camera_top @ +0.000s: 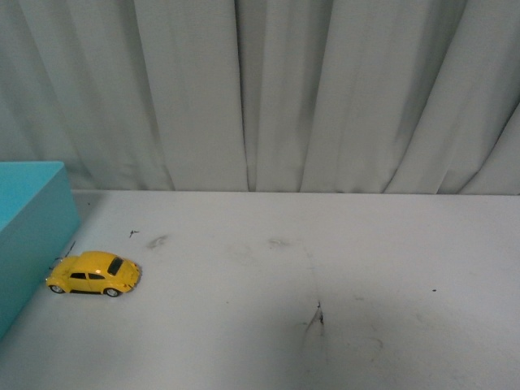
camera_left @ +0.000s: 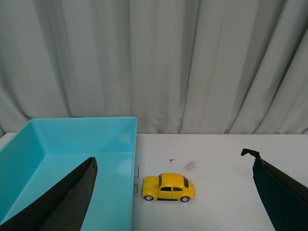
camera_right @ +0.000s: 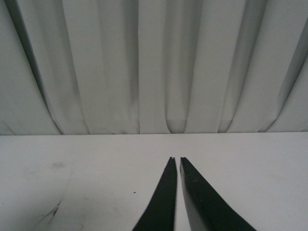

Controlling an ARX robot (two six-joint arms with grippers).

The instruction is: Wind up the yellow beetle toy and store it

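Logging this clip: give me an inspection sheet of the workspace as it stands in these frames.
Surface: white table, with dark scuff marks near the middle.
Job's things: yellow beetle toy on its wheels on the table, just outside the teal bin, close to its wall; whether they touch is unclear.
Clutter: nothing seen.
Grippers: left gripper open wide, holding nothing, toy in view between its fingers, farther off. Right gripper shut to a thin slit, holding nothing, over bare table.
Cables: nothing seen.
Surroundings: grey-white pleated curtain behind the table.
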